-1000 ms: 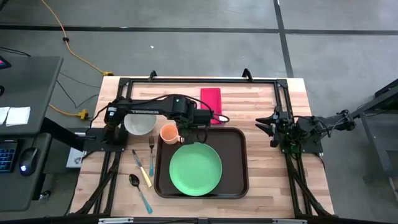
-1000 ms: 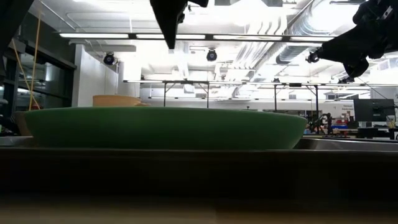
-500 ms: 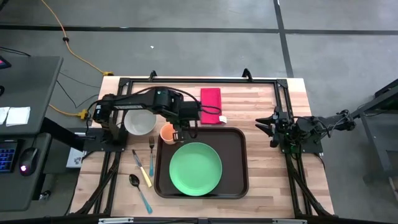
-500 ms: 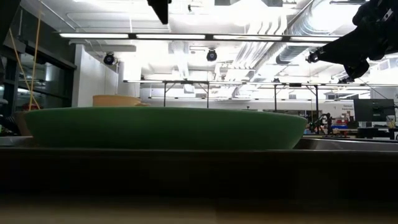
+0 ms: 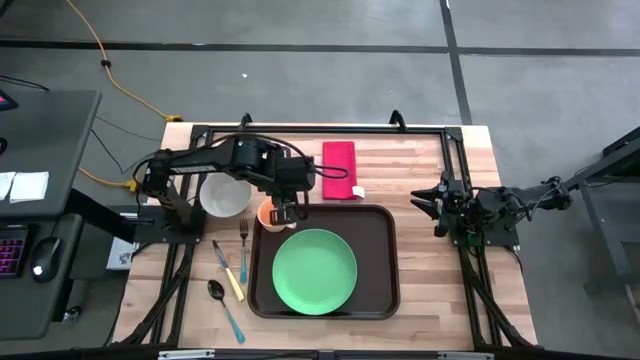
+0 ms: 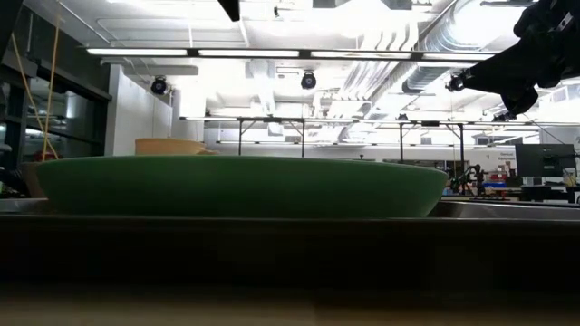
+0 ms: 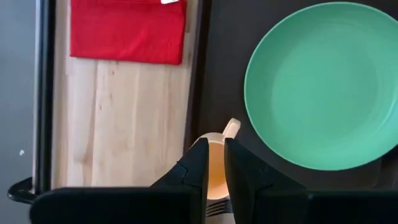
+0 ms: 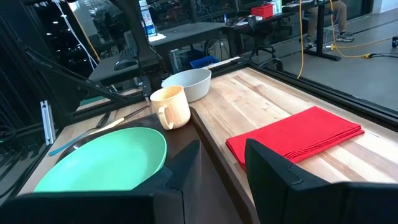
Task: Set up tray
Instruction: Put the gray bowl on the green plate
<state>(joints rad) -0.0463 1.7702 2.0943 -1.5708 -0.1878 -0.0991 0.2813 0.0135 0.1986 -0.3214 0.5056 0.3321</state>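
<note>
Pale wooden planks form the table top [image 5: 420, 255], which is framed by a black rail and set on a grey concrete floor. On the near middle of the table the dark brown tray [image 5: 378, 262] is laid flat, and the round green plate [image 5: 314, 271] is seated inside it, toward its left half. At the tray's far left corner an orange mug [image 5: 271, 213] is stood upright on the tray's edge (whether wholly inside the rim cannot be told), with its handle turned toward the plate.

Above that mug the left gripper [image 7: 215, 163] is held, reached in from the left side of the table; its jaws are set narrow, with only a slim gap between the two dark fingers [image 7: 198, 167], and nothing is gripped between them. To the left of the mug a white bowl [image 5: 225, 195] is placed on the wood. Beyond the tray's far edge a folded red napkin [image 5: 338, 168] is laid flat.

Left of the tray, a fork [image 5: 243, 240], a yellow-handled knife [image 5: 230, 275] and a spoon [image 5: 220, 298] with a teal handle are spread on the table, near one another.

The right gripper [image 8: 221, 155] is parked well off at the right edge of the table, raised above the wood, with its jaws set partly apart and nothing between them.
</note>
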